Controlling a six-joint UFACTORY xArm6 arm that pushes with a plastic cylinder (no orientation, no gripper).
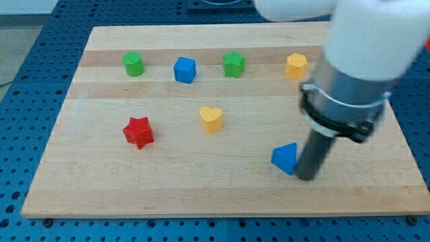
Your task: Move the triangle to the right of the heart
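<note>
The tip (306, 177) stands near the board's (201, 195) bottom right corner, seemingly touching the blue triangle (285, 158) on its right; being a bare rod, it grasps nothing. The yellow heart (211, 118) sits mid-board, well left of the triangle.

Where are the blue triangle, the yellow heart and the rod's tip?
blue triangle (285, 158), camera view, middle of its visible face.
yellow heart (211, 118), camera view, its top face.
my tip (306, 177), camera view, the rod's very end, right beside the triangle.
</note>
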